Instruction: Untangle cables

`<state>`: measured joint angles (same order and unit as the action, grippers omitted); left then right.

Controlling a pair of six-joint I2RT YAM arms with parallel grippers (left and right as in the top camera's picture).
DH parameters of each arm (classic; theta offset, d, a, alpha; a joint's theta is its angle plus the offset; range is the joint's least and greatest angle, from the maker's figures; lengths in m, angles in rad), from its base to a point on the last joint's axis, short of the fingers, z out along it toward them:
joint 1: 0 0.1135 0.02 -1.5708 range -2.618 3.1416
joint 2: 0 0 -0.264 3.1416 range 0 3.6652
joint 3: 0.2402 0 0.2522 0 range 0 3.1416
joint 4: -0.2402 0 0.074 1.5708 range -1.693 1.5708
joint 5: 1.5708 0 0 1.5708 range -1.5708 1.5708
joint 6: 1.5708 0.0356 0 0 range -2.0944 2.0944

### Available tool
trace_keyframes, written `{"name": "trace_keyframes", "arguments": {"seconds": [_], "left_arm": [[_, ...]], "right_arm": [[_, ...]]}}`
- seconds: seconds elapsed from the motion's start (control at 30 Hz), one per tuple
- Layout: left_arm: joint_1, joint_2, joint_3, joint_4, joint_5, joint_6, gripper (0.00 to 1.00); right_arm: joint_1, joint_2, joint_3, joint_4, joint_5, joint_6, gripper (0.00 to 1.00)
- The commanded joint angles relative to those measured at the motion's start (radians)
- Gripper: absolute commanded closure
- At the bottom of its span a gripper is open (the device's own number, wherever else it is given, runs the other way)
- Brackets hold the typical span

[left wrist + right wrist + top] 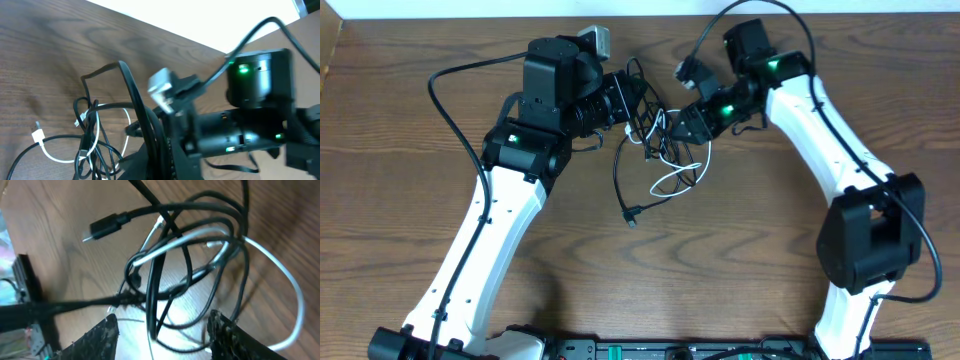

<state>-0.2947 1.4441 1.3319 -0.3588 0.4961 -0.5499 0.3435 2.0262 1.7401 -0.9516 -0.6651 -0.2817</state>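
Observation:
The thin black cable (pixel 619 180) and thin white cable (pixel 672 183) hang tangled from my left gripper above the wooden table between my two arms. One black plug (pixel 632 215) trails toward the front. My left gripper (pixel 628 104) is shut on strands of the black cable (pixel 127 80) at the tangle's left edge, and they run up through its jaws (pixel 160 150). A white plug (pixel 37 136) hangs above the wood. My right gripper (pixel 678 128) is at the tangle's top right. Its fingers (pixel 100 340) stand apart, with black strands and the white cable (pixel 287 277) between them (pixel 162 330). A black plug (pixel 102 227) lies beyond.
The table's far edge (pixel 470 20) runs close behind the tangle. Thick black cords (pixel 445 95) loop from both arms. The right arm's body (pixel 250 100) fills the space directly opposite my left gripper. Bare wood (pixel 700 270) lies in front of the cables.

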Motion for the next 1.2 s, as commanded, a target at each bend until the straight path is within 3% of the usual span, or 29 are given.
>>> {"name": "trace_keyframes", "arguments": {"seconds": [0.0,0.27,0.5,0.77,0.9,1.17], "left_arm": [[0.002,-0.004,0.016,0.006,0.017,-0.006,0.93],[0.005,-0.004,0.016,0.006,0.016,-0.005,0.93],[0.164,-0.039,0.016,0.0,0.017,-0.005,0.93],[0.354,-0.071,0.016,-0.067,0.017,-0.001,0.93],[0.373,-0.071,0.016,-0.137,0.017,0.042,0.93],[0.367,-0.071,0.016,-0.165,0.04,0.044,0.93]], "right_arm": [[0.037,0.079,0.01,0.036,0.186,0.063,0.57],[0.027,0.191,0.01,0.061,0.694,0.46,0.97],[-0.081,0.191,0.01,-0.028,0.841,0.495,0.99],[-0.278,0.192,0.01,-0.135,0.846,0.495,0.99],[-0.364,0.192,0.01,-0.188,0.846,0.494,0.99],[-0.403,0.19,0.016,-0.22,0.584,0.328,0.96]]}}
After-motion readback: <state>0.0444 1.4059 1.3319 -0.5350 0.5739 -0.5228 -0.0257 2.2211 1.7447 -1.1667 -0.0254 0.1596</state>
